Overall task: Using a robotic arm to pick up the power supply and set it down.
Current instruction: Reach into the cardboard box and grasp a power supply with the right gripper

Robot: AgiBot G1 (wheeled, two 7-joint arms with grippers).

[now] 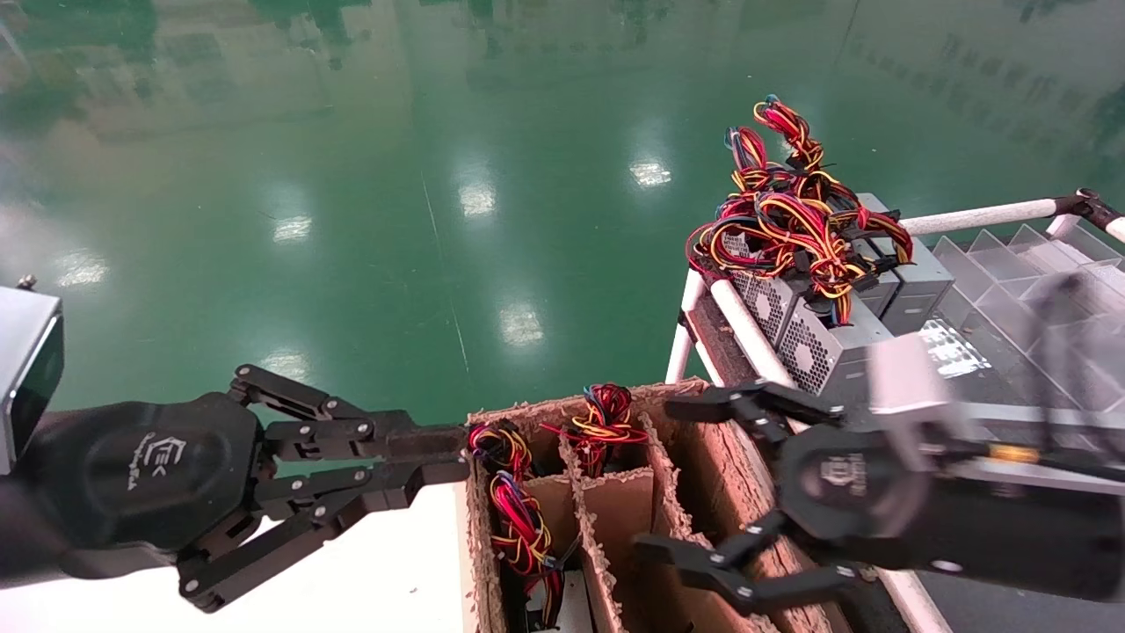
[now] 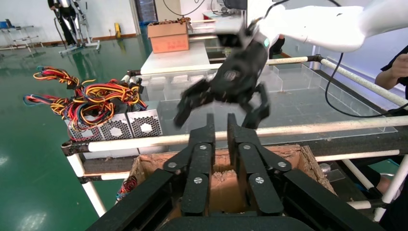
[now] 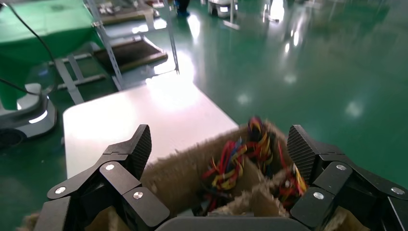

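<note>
Several silver power supplies point(image 1: 813, 343) with honeycomb vents and red, yellow and black wire bundles point(image 1: 791, 211) lie on a rack at the right; the left wrist view also shows these power supplies point(image 2: 130, 126). More wire bundles point(image 1: 518, 519) stick out of a divided cardboard box point(image 1: 694, 479) in front. My right gripper point(image 1: 677, 479) hovers over the box's right side, open wide and empty. In the right wrist view the right gripper point(image 3: 219, 149) frames the wires point(image 3: 231, 163) in the compartments. My left gripper point(image 1: 439, 453) is shut and empty at the box's left edge.
A white table point(image 1: 387, 571) lies under the left arm. The rack has white tube rails point(image 1: 976, 215) and a clear divided tray point(image 1: 1011, 281). Green floor lies beyond. A person's arm point(image 2: 397, 67) shows past the rack, and another cardboard box point(image 2: 168, 36) stands farther off.
</note>
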